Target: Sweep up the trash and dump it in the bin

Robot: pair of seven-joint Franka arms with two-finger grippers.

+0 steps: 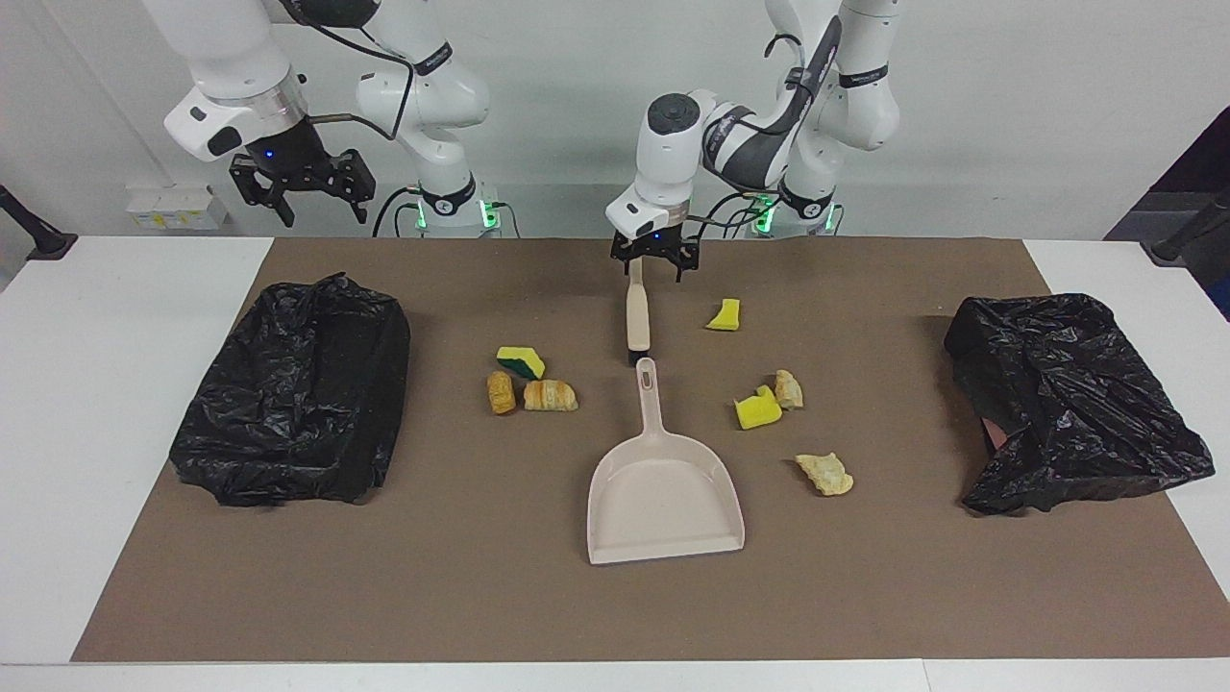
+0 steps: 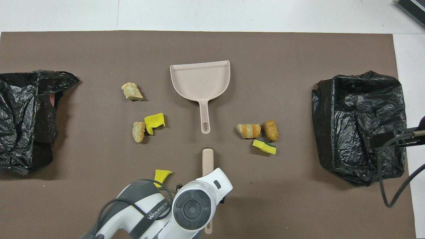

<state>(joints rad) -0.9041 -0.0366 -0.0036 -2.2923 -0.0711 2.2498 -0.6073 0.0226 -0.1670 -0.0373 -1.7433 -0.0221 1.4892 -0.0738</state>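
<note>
Hovering over the handle of the brush (image 1: 637, 306), the left claw (image 1: 654, 258) stands open, nothing in it yet. Right claw (image 1: 305, 187) also open and empty, waiting up over the right arm's end of the desk. Brush lies flat mid-mat, nearer to the robots than the dustpan (image 1: 663, 495), whose handle tip sits just beside the brush head.

Trash in two loose groups. Toward the right arm's end: a green-sided sponge chunk (image 1: 521, 362) touching or nearly touching two bread pieces (image 1: 550, 395). Toward the left arm's end: a yellow sponge scrap (image 1: 724, 314) near the brush, another yellow chunk (image 1: 757, 407) against a bread bit (image 1: 789, 388), and a lone croissant piece (image 1: 824, 473).

Handling guess: scraps look light, sponge soft and springy, bread crumbly; they'll likely roll or skid when swept. Brush looks stiff, thin plastic; best held mid-handle, across the narrow sides.

Brown mat (image 1: 480, 596) looks matte, probably some friction. White desk (image 1: 96, 317) under it. A black-bagged bin (image 1: 293, 394) sits at each end, the other bin (image 1: 1067, 399) toward the left arm's end. Plain white wall.
</note>
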